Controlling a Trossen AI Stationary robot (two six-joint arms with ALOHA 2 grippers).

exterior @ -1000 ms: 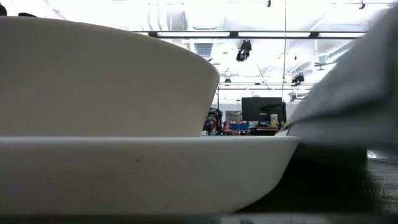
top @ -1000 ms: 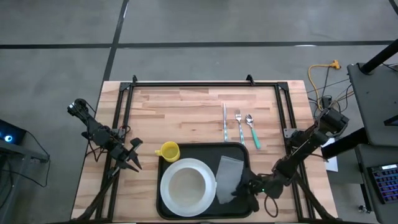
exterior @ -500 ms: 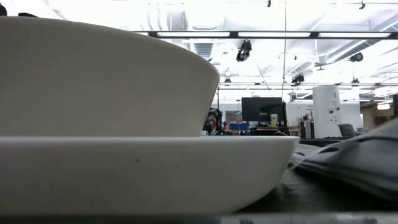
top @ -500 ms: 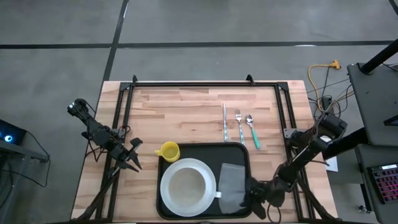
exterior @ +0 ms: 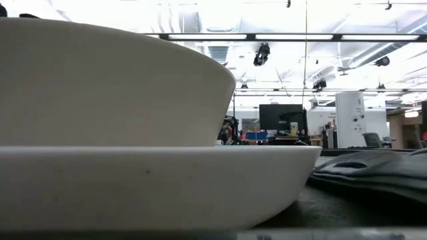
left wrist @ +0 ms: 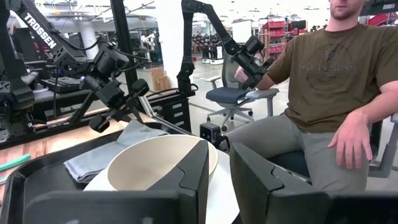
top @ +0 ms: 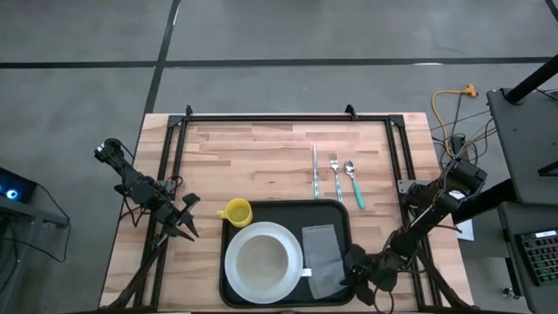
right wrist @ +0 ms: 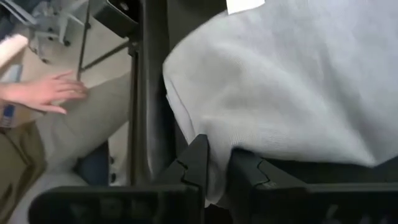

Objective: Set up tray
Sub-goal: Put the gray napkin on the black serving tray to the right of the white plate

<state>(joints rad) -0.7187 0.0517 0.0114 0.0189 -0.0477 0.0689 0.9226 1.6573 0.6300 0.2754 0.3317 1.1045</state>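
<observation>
Laying the grey cloth (top: 322,258) on the tray (top: 283,209) — seemingly the step in hand, judged from how things lie. Cloth flat on the tray's right half, just beside the white plate (top: 235,279) with the bowl (top: 263,258) on it. Yellow cup (top: 236,211) at the tray's far-left corner, straddling the rim as far as can be told. Knife (top: 315,170), fork (top: 335,175) and spoon (top: 354,183) still out on the desk (top: 253,157), side by side beyond the tray's far edge, not yet on it.

Right gripper (top: 357,266) low at the tray's right rim, at the cloth's near-right corner. In the right wrist view, fingers (right wrist: 196,165) nearly together with a fold of cloth (right wrist: 286,93) pinched between them — gripping the cloth, not yet let go.

Left gripper (top: 185,225) parked off the tray's left side, above the desk edge, well apart from the cup; fingers (left wrist: 186,180) parted, nothing between them, pointing across the tray toward the bowl (left wrist: 158,165).

Tray itself at the desk's near middle, directly under the right fingers at its rim and to the right of the left ones.

Next, probably: open the right fingers, lift clear without dragging the cloth, then reach past the far rim for the cutlery — thin, flat pieces, likely to need a careful low pinch.
</observation>
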